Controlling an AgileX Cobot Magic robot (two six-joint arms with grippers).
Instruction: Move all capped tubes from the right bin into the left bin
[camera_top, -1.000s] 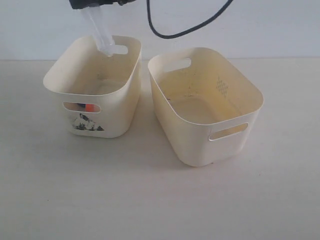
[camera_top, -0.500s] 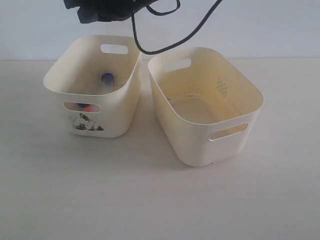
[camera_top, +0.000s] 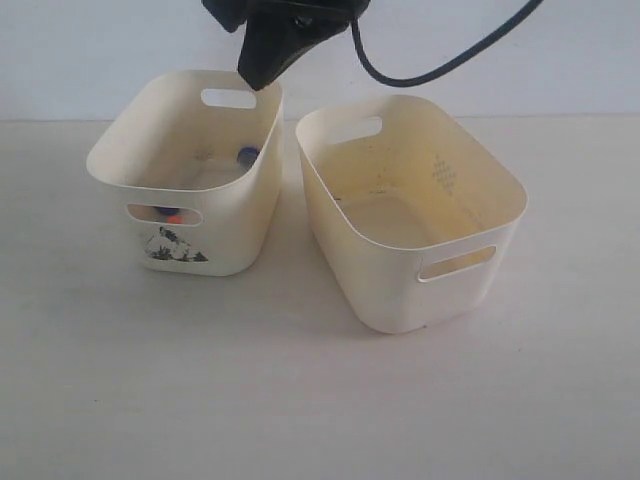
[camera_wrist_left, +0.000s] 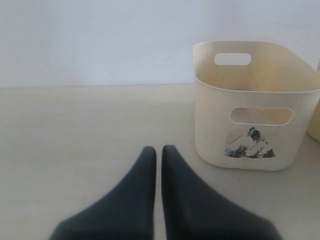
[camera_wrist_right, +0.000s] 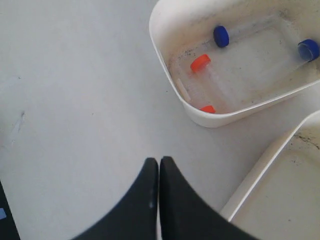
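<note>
Right wrist view: jaws of the right gripper (camera_wrist_right: 158, 162) are pressing together, gripping nothing, over the table (camera_wrist_right: 75, 100); the left gripper (camera_wrist_left: 158, 149) is likewise sitting clenched, empty; capped tubes (camera_wrist_right: 200, 63) are lying in the left bin (camera_wrist_right: 161, 45), beside the right bin (camera_wrist_right: 295, 200)

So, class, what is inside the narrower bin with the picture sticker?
The right wrist view shows the left bin holding two blue-capped tubes and two orange-red-capped tubes. Its near wall hides most of one orange-red-capped tube, and the clear bodies are faint.

Bright, even, soft light; faint shadows, slightly soft focus, no glare.
</note>
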